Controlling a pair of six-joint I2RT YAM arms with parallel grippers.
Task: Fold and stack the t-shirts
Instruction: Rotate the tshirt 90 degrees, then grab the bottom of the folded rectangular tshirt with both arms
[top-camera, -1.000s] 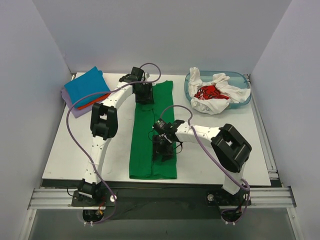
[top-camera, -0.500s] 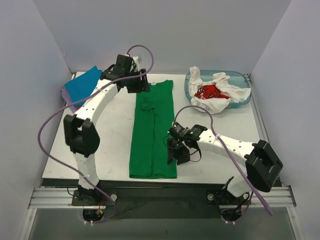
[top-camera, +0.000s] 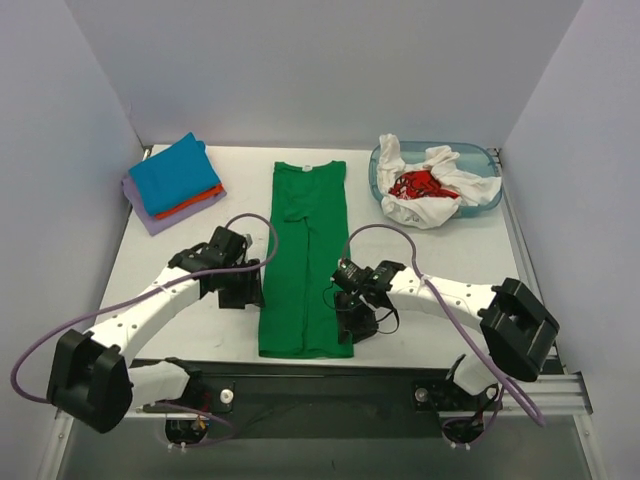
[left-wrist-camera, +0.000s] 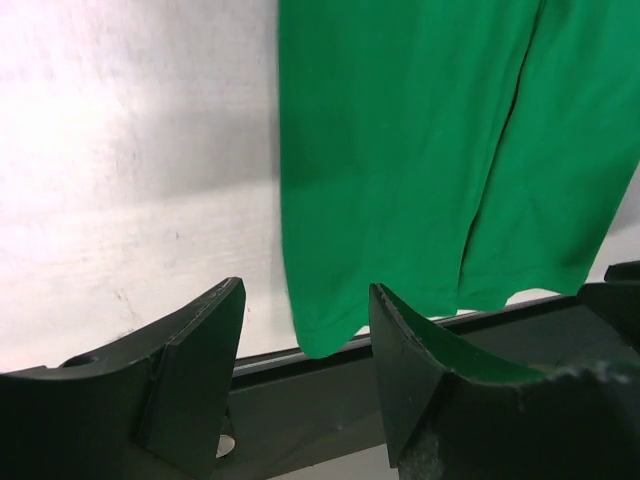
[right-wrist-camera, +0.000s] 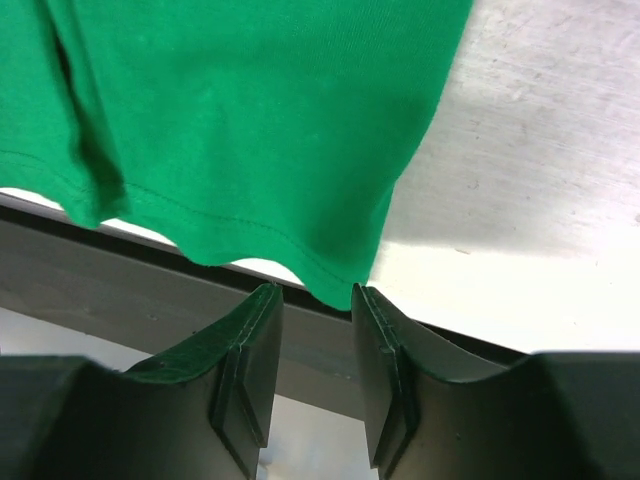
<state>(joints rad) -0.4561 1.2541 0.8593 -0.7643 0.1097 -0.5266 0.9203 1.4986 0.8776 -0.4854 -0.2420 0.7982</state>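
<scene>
Bare table (top-camera: 150, 250) lies open toward the left and right edges; a folded stack (top-camera: 172, 180) (quite low) blocks the far left corner, a tub (top-camera: 470, 148) the far right.

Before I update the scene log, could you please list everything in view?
green t-shirt: 1, bright green, folded into a long strip at the table's centre, hem at the near edge
blue shirt: 1, blue, folded, top of the far-left stack
orange shirt: 1, orange, folded, under the blue one
lavender shirt: 1, lavender, bottom of that stack
tub: 1, translucent blue, far right
white shirt: 1, white, crumpled in the tub, spilling over its rim
red shirt: 1, red, crumpled on the white one
table: 1, white
left gripper: 1, black, open, at the green t-shirt's near-left corner
right gripper: 1, black, narrowly open, at its near-right corner
</scene>
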